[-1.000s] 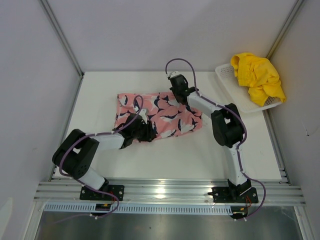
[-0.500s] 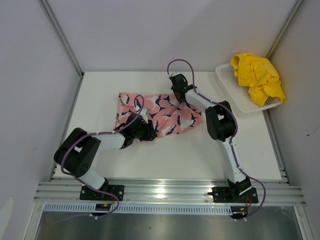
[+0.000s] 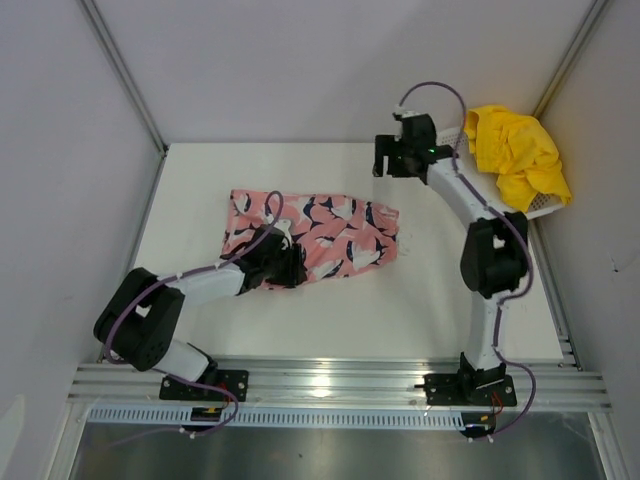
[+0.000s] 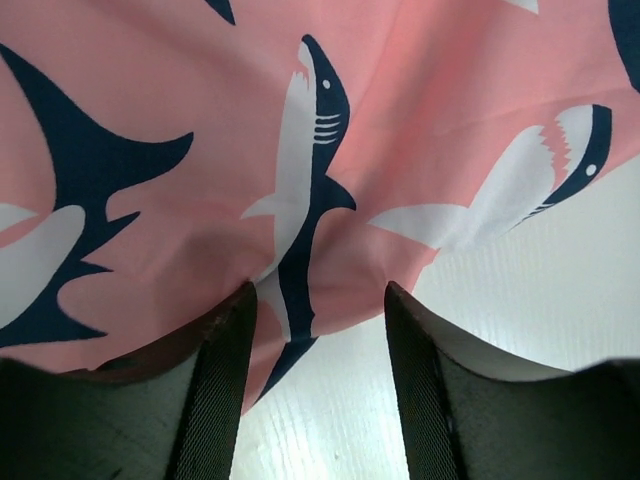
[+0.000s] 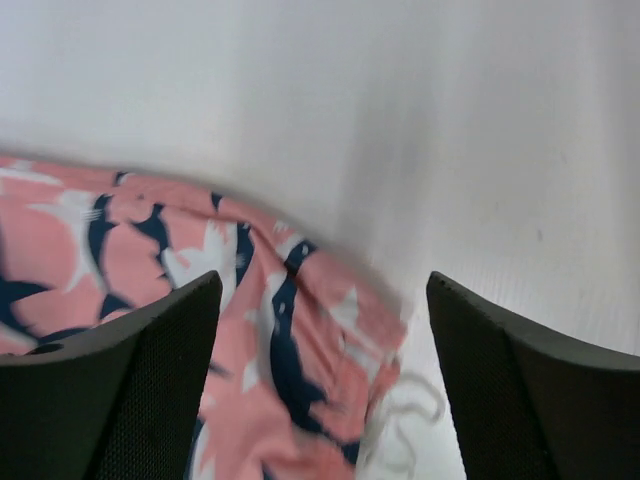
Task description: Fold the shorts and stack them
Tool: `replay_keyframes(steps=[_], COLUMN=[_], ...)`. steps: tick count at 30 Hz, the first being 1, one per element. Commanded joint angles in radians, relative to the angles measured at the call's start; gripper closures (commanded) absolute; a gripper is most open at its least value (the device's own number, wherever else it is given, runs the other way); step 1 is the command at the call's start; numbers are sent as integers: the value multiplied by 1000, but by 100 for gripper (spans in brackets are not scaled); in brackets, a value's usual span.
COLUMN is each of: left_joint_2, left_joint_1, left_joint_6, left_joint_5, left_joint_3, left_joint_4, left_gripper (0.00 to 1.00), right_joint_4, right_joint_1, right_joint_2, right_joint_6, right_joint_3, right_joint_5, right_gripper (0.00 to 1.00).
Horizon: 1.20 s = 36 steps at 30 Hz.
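Left tool (image 4: 318, 295): down low at the near edge of the pink shorts (image 3: 330, 235). Its two fingers (image 4: 225, 380) stand apart. The hem of the cloth runs into the gap between them, and bare table (image 3: 420, 300) shows on the right side of that gap. The cloth is not clamped. The print directly ahead of this tool is navy-and-white sharks on pink.

Pink shorts: spread out on the table, reaching ahead of the left tool and out to both its sides. They lie mostly flat, a little rumpled along the edge nearest the tool.

Right tool (image 5: 325, 285): lifted clear of the table, jaws spread wide, nothing between them. Below and ahead of it lies the far right corner of the pink shorts, well apart from its fingers. A pale cord (image 5: 405, 415) trails from that corner onto the table; the wrist view is blurred here, so it is possibly a drawstring.

Container: one white mesh basket (image 3: 540, 206) sits on the table behind the right tool, close by its wrist and against the right-hand wall.

Contents: the yellow shorts (image 3: 515, 155), in a single crumpled heap. They fill most of the basket and pile up above its rim. They are unfolded and well apart from the pink pair.
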State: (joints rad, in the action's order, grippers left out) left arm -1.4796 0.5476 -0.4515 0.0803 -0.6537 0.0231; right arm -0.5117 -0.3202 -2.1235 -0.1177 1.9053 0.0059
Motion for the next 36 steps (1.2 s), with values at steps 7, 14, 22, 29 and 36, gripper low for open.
replay_keyframes(steps=[7, 14, 22, 29, 36], left_joint_2=[105, 136, 7, -152, -300], left_joint_1=[0, -5, 12, 40, 61], left_joint_6=[59, 71, 56, 45, 56], left_joint_5=[-40, -25, 39, 58, 59], left_joint_3=[-170, -224, -313, -409, -509], left_joint_4=[198, 224, 115, 31, -50], left_gripper=[37, 34, 32, 33, 34], right_joint_4=[64, 191, 490, 668, 812], right_joint_1=[138, 130, 116, 90, 86], right_joint_2=[456, 643, 654, 544, 448], right_joint_6=[-358, -493, -727, -861, -982], right_joint_3=[-585, -919, -1155, -1192, -1215], right_joint_5=[-392, -504, -563, -488, -399], right_gripper=[1, 0, 0, 0, 1])
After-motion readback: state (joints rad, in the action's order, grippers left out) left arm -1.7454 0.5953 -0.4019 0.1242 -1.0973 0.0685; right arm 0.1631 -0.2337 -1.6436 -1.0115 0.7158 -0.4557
